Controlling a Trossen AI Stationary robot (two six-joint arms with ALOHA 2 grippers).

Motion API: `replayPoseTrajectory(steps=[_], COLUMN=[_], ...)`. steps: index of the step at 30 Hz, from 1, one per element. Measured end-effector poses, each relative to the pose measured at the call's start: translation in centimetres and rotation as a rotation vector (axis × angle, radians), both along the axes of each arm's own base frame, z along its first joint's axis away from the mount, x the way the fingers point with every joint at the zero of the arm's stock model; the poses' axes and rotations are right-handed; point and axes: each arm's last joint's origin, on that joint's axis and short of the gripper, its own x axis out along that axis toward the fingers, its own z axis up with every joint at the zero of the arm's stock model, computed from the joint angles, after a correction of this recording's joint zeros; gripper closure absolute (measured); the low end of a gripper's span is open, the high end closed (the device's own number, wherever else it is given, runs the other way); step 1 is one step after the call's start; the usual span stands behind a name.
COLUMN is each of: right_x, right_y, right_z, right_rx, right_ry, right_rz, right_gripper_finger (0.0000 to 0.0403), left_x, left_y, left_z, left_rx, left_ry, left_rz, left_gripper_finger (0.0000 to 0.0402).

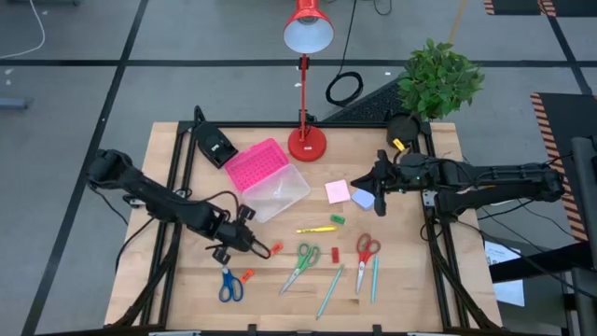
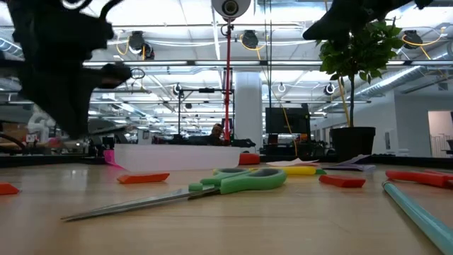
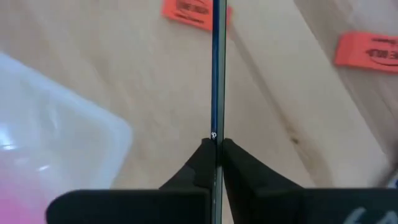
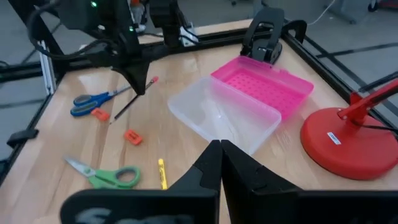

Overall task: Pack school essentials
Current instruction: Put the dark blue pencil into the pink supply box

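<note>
My left gripper (image 1: 241, 239) (image 3: 214, 144) hangs over the near left of the table, shut on a thin dark pencil (image 4: 132, 98) with a red tip. Close by lie two orange erasers (image 1: 276, 248) (image 1: 247, 275) and blue scissors (image 1: 229, 285). Green scissors (image 1: 300, 263), a red eraser (image 1: 336, 253), red scissors (image 1: 366, 252), a yellow pen (image 1: 317, 229), a green eraser (image 1: 337, 219) and two teal pens (image 1: 331, 289) lie flat on the wood. My right gripper (image 1: 378, 182) (image 4: 219, 146) is shut with nothing in it, beside the blue (image 1: 362, 198) and pink (image 1: 338, 191) sticky pads. My left gripper pinches the pencil's shaft (image 3: 215, 127) between its two fingers, which come down from above. The pencil runs forward out of the fingertips. Seen from the right wrist it hangs slanted, red tip (image 4: 153, 79) up and lower end (image 4: 113, 120) close to the table; whether that end touches the wood I cannot tell.
A clear box (image 1: 284, 196) with its pink lid (image 1: 254, 165) laid open sits mid-table. Behind it stand a red lamp (image 1: 306, 140), a black wedge device (image 1: 215, 145) and a potted plant (image 1: 438, 79). Bare wood shows along the near right edge.
</note>
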Motion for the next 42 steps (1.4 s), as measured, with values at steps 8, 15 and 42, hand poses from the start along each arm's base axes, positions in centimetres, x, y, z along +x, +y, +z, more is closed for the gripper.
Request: replayPoseTrajectory(steps=[8, 15, 42], right_x=[1.4, 3.2, 3.2], right_y=[-0.1, -0.2, 1.1], right_z=[-1.3, -2.3, -3.7], right_rx=[-0.009, -0.120, -0.110], right_ry=[-0.194, -0.185, -0.059], right_rz=[-0.005, -0.053, 0.001], right_gripper_finger=[0.0403, 0.0403, 0.0403], left_x=[1.5, 3.7, 0.0], left_y=[0.8, 3.3, 0.7], left_z=[6.0, 10.4, 0.9], left_rx=[0.244, 0.310, -0.211], left_ry=[-0.161, -0.295, -0.017], left_rz=[0.014, 0.125, 0.332], left_gripper_finger=[0.0397, 0.0400, 0.0257])
